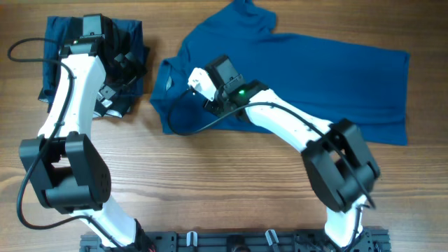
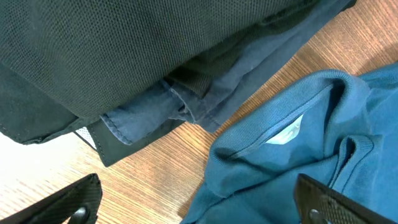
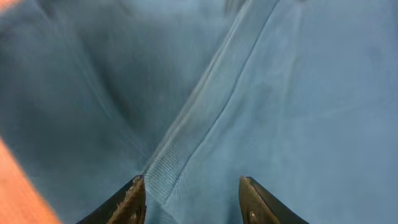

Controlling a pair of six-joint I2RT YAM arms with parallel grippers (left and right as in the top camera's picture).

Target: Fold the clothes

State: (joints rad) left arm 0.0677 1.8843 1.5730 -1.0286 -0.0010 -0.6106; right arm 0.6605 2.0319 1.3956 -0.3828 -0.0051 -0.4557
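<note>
L gripper jaws spread wide, empty | R gripper parted, prob. empty | polo shirt soft knit, stitched seam

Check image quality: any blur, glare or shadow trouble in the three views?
Overhead: sharp except the motion-blurred right arm, evenly lit, soft shadows on the polo shirt. Left wrist: dark garments and shirt collar crisp, glare on the table at the left edge. Right wrist: soft overall, top-left corner smeared; only the seam by the right hand reads clearly.
</note>
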